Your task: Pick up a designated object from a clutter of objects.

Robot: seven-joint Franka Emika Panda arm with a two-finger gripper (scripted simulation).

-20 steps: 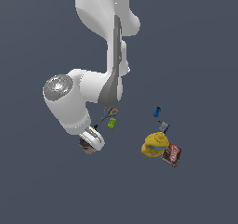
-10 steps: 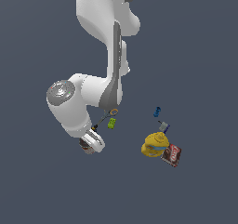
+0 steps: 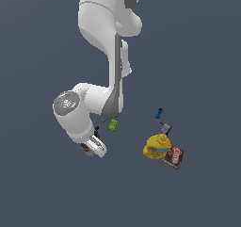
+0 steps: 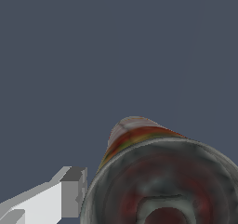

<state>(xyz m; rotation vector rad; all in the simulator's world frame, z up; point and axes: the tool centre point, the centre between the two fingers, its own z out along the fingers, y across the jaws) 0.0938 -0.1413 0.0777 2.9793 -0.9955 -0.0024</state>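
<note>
Where the wrist view looks down, the small can (image 4: 162, 176) sits right against one gripper finger (image 4: 69, 193); whether the gripper clamps it is unclear.

One can (image 4: 158, 181), one green block (image 3: 113, 125), one blue cylinder (image 3: 159, 113), one yellow object (image 3: 156, 146), one red box (image 3: 174, 157).

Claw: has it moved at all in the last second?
Yes, slightly. In the exterior view the claw has sunk lower, a little farther below the green block.
</note>
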